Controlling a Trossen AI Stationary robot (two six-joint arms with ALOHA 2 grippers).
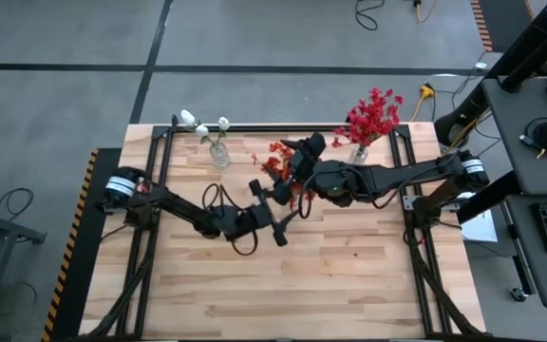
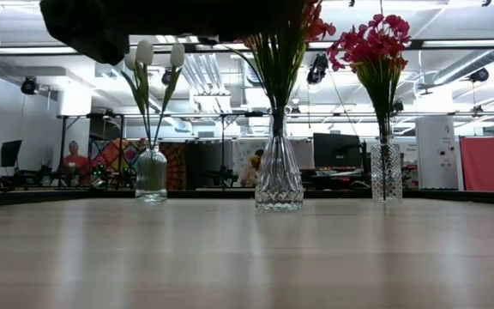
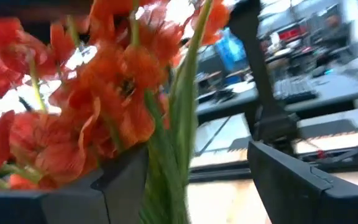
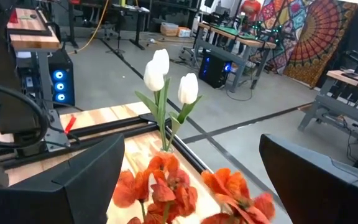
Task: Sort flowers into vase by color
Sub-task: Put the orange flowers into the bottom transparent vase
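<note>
Three glass vases stand in a row at the far side of the table. A small vase (image 2: 151, 176) holds white flowers (image 1: 204, 126). A middle vase (image 2: 279, 180) holds orange flowers (image 1: 275, 163) on green stems (image 2: 277, 69). Another small vase (image 2: 385, 172) holds crimson flowers (image 1: 372, 116). My left gripper (image 1: 278, 204) is open at the orange spray, whose stems (image 3: 169, 155) rise between its fingers. My right gripper (image 1: 297, 160) hovers open over the orange blooms (image 4: 166, 186), facing the white flowers (image 4: 166, 78). My left gripper has the orange spray's green stems (image 3: 166, 168) between its wide-apart fingers, close to one finger (image 3: 120, 186). I cannot tell whether that finger touches them. The stems stand upright in the middle vase.
Black rails (image 1: 160, 180) run along the table's left and right sides, and another (image 1: 283, 126) runs along its far edge. Bare wood (image 1: 283, 285) fills the near half of the table. Desks, monitors and seated people show in the room beyond.
</note>
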